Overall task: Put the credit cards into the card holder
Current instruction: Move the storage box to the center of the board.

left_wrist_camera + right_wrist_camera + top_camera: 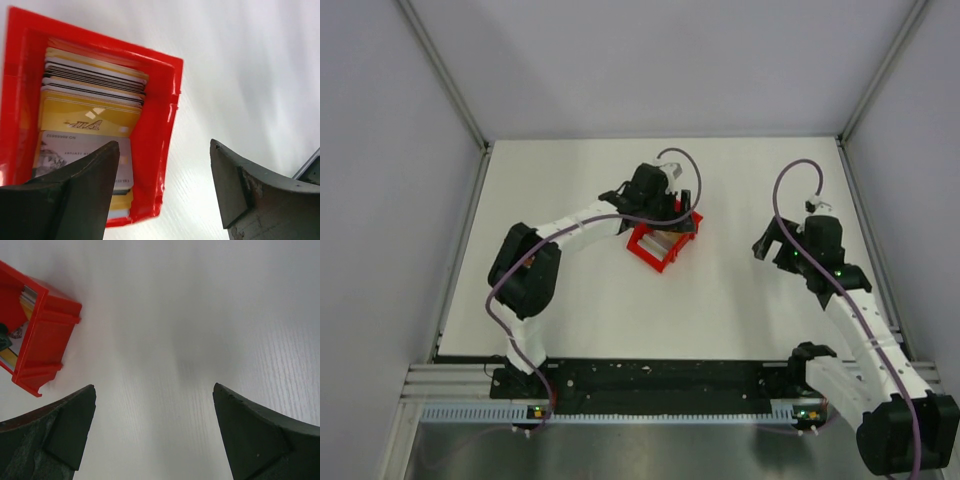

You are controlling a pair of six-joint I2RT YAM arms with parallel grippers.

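Note:
Several credit cards (90, 115), gold, white and grey, stand stacked inside a small red plastic box (160, 100). My left gripper (164, 144) is open and empty just above it. One finger is over the cards and the other is over the bare table, so the jaws straddle the box's wall. From above, the left gripper (675, 222) hangs over the box (645, 252) at mid table. My right gripper (767, 240) is open and empty over bare table to the right of the box. A bit of the brown card holder shows beside my left arm's elbow, at the left of the table.
The right wrist view shows the red box (47, 335) at upper left, with card edges (27, 297) showing inside it, and my right gripper (154, 387) over white table. Grey walls enclose the table (570, 330) on the left, back and right.

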